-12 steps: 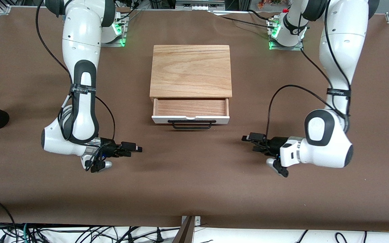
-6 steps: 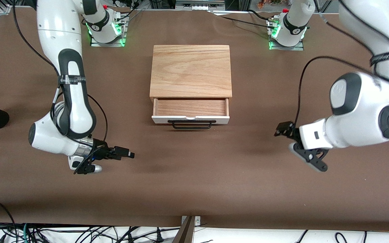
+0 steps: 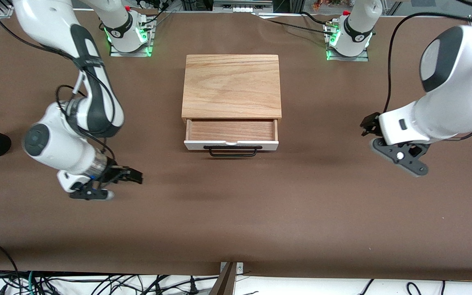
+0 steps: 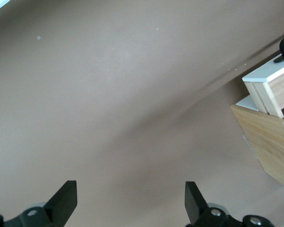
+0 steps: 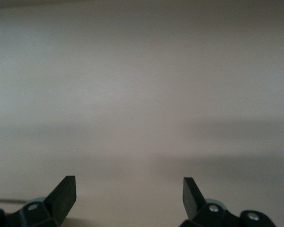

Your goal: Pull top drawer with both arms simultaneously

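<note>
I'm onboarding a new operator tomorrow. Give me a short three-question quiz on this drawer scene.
1. True or false: the top drawer is pulled partly out of the wooden cabinet.
2. Is either hand touching the black bar handle? A) left hand only B) right hand only C) neither
3. Fill in: the left hand and the right hand both have their fingers ____.

Key:
1. True; its empty tray shows.
2. C; both hands are over bare table, each toward its own arm's end.
3. open
</note>
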Robot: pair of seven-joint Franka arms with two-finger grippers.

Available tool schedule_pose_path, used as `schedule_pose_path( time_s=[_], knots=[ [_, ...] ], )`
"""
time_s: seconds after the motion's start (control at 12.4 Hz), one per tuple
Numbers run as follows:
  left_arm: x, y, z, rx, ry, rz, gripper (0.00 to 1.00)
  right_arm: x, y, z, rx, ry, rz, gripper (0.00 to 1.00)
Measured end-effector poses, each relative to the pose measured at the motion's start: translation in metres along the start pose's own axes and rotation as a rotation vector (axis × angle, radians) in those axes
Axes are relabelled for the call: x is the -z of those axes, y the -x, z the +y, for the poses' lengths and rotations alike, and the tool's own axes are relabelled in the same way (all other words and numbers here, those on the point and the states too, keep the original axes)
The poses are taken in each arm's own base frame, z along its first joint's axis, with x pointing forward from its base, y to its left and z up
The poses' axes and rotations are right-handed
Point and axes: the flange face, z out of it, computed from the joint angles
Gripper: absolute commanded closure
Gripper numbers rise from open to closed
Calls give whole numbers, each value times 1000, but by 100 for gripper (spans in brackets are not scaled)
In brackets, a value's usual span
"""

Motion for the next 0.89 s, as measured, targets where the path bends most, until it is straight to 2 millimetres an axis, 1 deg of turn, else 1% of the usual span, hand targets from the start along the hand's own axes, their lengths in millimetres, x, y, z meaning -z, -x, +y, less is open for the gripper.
schedule_pose_path(
  time_s=[0.08,0.16,0.24,0.32,0.4,0.48,0.56,0.65,0.73,0.89],
  knots=[
    [6,17,-18,51,-1,22,0,27,2,25,-13,23,-5,0],
    [7,35,-36,109,2,41,0,56,4,46,-22,47,-7,0],
    [6,54,-54,170,7,63,0,90,8,63,-25,74,5,0],
    [5,70,-64,217,13,94,0,127,12,75,-21,105,34,0],
    [8,80,-65,240,14,124,0,164,20,83,-16,131,61,0],
    [12,87,-56,253,-3,132,0,198,32,89,-20,144,66,0],
    [15,92,-43,264,-28,126,0,223,45,97,-33,148,53,0],
    [16,94,-32,269,-38,122,0,238,57,106,-49,148,33,0],
    [16,96,-26,272,-39,120,0,243,65,114,-63,149,6,0],
    [16,98,-27,275,-40,120,0,235,72,121,-73,163,-50,0]
  ],
)
